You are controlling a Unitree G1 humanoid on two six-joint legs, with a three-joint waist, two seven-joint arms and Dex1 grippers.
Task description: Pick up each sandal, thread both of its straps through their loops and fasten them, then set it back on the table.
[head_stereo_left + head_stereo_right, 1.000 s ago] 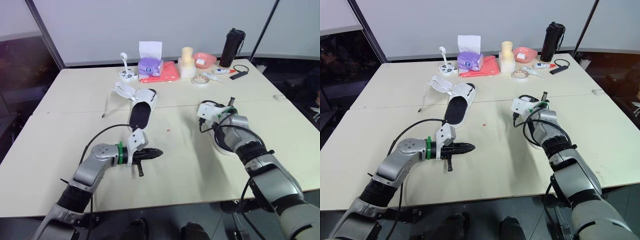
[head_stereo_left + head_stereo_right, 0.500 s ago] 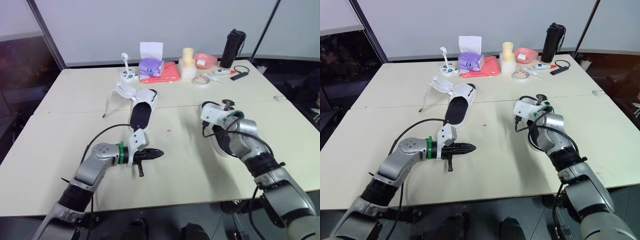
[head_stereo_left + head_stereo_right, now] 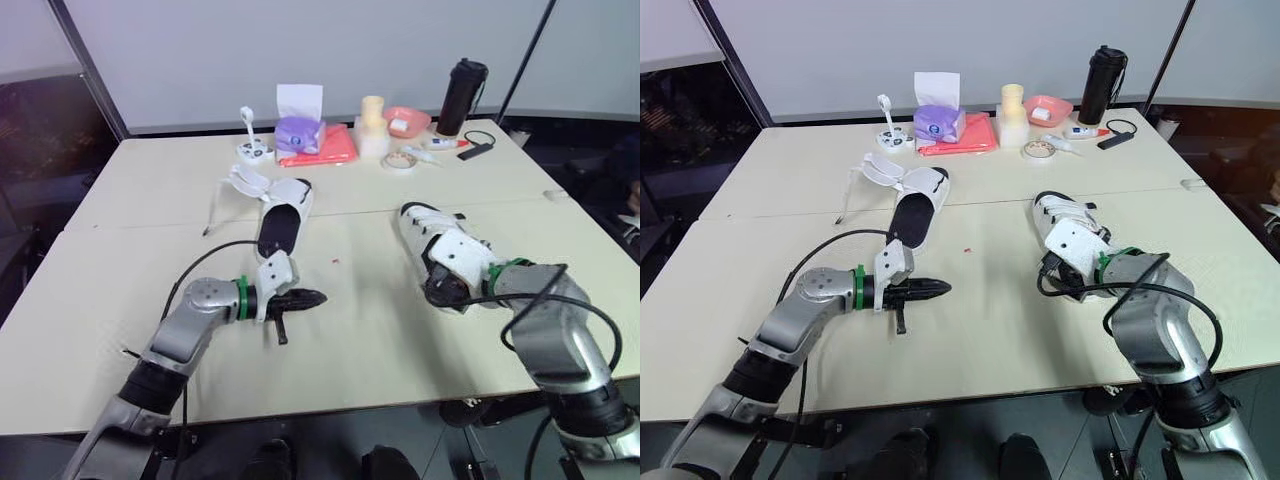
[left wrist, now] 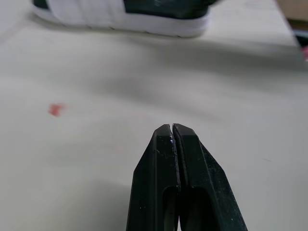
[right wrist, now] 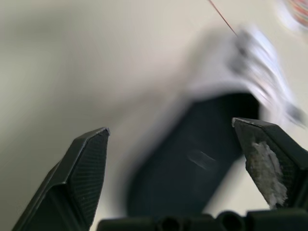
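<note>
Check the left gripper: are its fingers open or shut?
Shut. The left wrist view shows the left gripper with its two black fingers pressed together, no gap at the tips, nothing held between them.

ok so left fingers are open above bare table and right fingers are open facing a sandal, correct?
Not quite. The left fingers are shut, tips pressed together, as the left wrist view shows. The rest holds: they are above bare table, and the right fingers are open facing a sandal.
</note>
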